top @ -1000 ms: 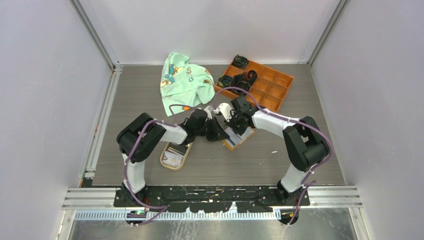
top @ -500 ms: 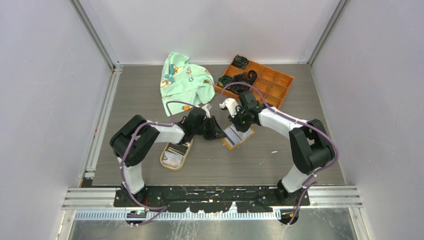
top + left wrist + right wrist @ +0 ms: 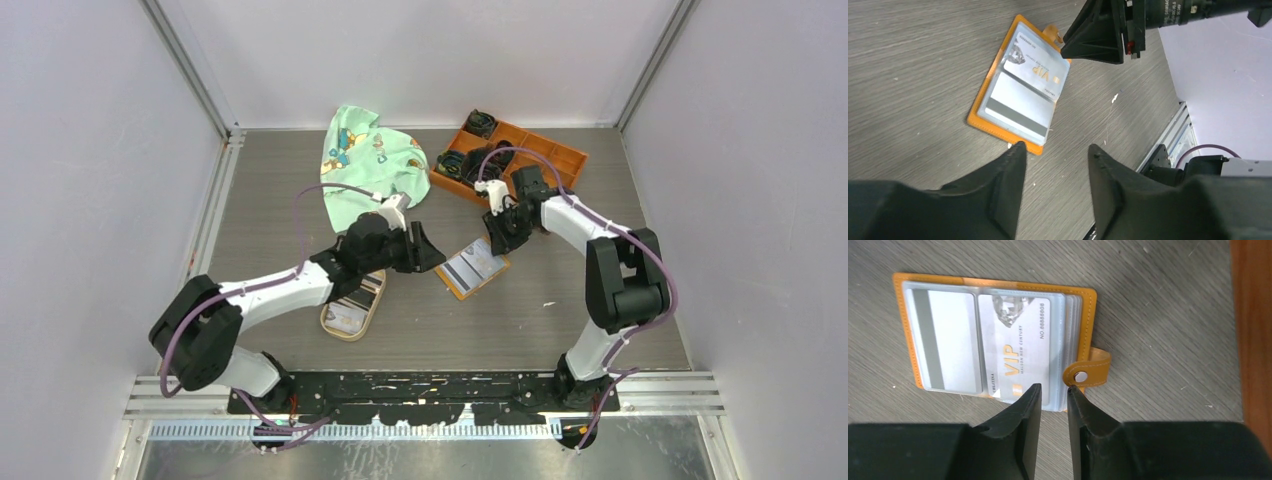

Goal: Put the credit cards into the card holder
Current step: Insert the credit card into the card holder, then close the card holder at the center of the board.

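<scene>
A: Quick, where's the card holder?
B: The card holder (image 3: 476,268) lies open and flat on the table (image 3: 620,300), about the middle and a bit right of centre, well off every edge. The orange cover is down and the clear pockets face up.
A: Anything in it?
B: Two pockets are filled. A silver VIP card (image 3: 1018,347) sits in the pocket next to the snap tab (image 3: 1088,373), and a grey striped card (image 3: 945,345) is in the pocket beside it. More pocket leaves are stacked under the VIP side.
A: Left gripper?
B: The left gripper (image 3: 1056,150) is released, fingers well apart with nothing between them. It's raised well above the table, near one corner of the holder. It isn't touching it.
A: Right gripper?
B: The right gripper (image 3: 1053,390) has its jaws parted by only a narrow slit, and it's empty. The tips are over the holder's edge, right by the snap tab. Contact can't be told.
A: Other credit cards?
B: There are loose cards (image 3: 347,316) in the tan dish (image 3: 330,322), left of centre toward the near edge. The left forearm crosses over the dish's far end. Can't count them.
A: What else is on the table?
B: A green cloth (image 3: 368,165) lies at the far edge, left of centre. An orange tray (image 3: 545,175) is at the far edge, right of centre, with dark bundles (image 3: 480,123) in its left compartments.
</scene>
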Tool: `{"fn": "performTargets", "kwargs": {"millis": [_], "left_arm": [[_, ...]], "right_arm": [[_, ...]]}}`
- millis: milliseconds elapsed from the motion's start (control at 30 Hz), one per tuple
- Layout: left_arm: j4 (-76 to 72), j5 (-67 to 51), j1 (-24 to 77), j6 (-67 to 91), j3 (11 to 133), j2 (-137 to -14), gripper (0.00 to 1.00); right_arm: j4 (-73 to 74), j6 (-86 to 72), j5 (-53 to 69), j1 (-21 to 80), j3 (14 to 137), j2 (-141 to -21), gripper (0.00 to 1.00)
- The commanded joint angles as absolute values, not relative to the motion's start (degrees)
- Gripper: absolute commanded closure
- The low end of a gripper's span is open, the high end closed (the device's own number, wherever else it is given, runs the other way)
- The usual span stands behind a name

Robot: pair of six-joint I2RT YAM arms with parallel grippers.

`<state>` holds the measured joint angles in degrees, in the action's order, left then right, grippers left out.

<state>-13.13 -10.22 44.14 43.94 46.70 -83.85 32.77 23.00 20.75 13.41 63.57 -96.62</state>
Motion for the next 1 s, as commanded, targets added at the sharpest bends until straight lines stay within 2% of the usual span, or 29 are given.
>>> {"fn": "performTargets", "kwargs": {"millis": [0, 67, 233, 367, 667, 967], "left_arm": [[-22.2, -9.9, 42.3, 42.6, 40.0, -80.2, 0.44], [-26.7, -12.3, 41.1, 44.9, 37.9, -80.6, 0.41], [-32.3, -18.5, 40.7, 51.2, 37.1, -85.9, 0.41], [-34.6, -17.5, 41.8, 54.8, 36.4, -90.2, 0.4], [-21.8, -10.9, 44.6, 56.6, 41.2, -96.9, 0.39], [-28.2, -9.1, 45.3, 59.2, 43.1, -105.1, 0.39]], "right_arm": [[37.3, 21.2, 19.2, 13.0, 67.0, -98.8, 0.66], [37.7, 20.9, 18.9, 12.6, 67.4, -99.7, 0.61], [39.5, 20.1, 19.5, 10.9, 69.0, -102.9, 0.55], [40.9, 19.7, 20.8, 10.0, 69.8, -104.5, 0.51], [45.6, 19.8, 22.1, 9.7, 72.6, -108.9, 0.56], [47.6, 19.6, 23.0, 9.7, 73.8, -110.8, 0.6]]}}
